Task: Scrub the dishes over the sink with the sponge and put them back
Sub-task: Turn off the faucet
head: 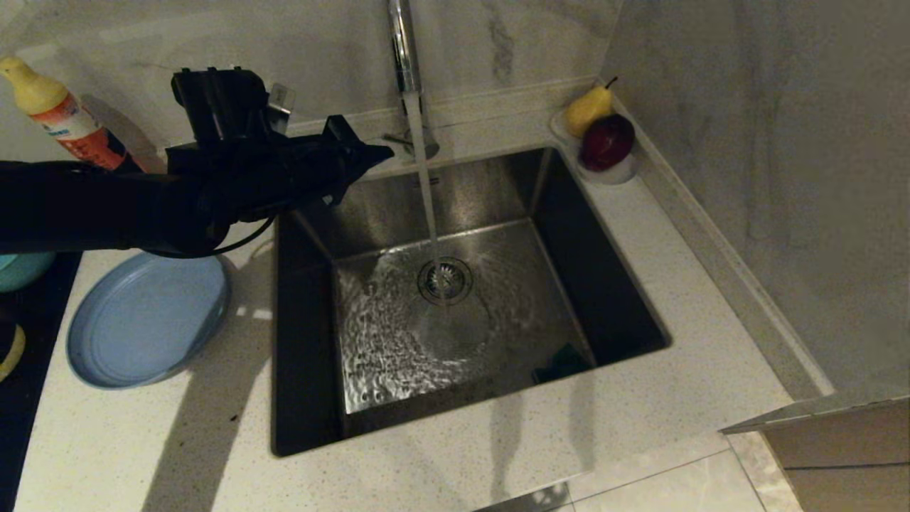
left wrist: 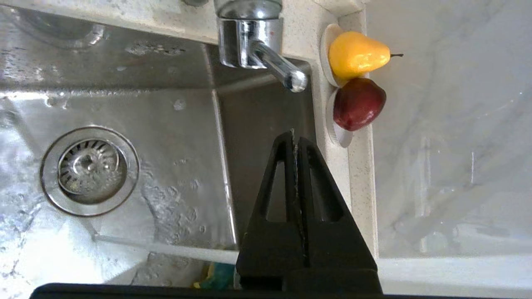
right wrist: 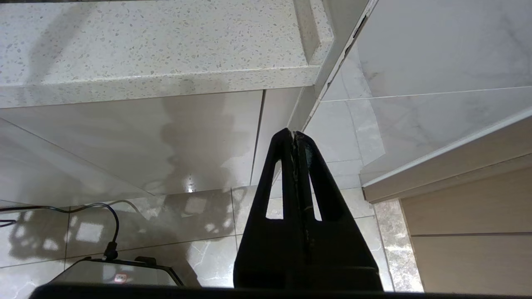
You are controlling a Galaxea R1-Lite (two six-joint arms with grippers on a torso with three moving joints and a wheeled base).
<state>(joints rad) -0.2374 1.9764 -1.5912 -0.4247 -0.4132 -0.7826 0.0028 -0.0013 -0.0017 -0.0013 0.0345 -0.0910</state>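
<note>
Sponge [head: 561, 361]: in sink [head: 611, 284], near right corner.
Plate [head: 146, 320]: on table [head: 682, 284], left of sink.
Left end effector [head: 377, 151]: closed, empty, above sink's back left corner.
Right end effector [right wrist: 294, 133]: closed, empty, beyond table edge.
Bottle [head: 60, 114] label: unreadable.

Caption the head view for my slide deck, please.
Shut left gripper above the sink's rear left corner, tap running, light-blue plate on the counter.
</note>
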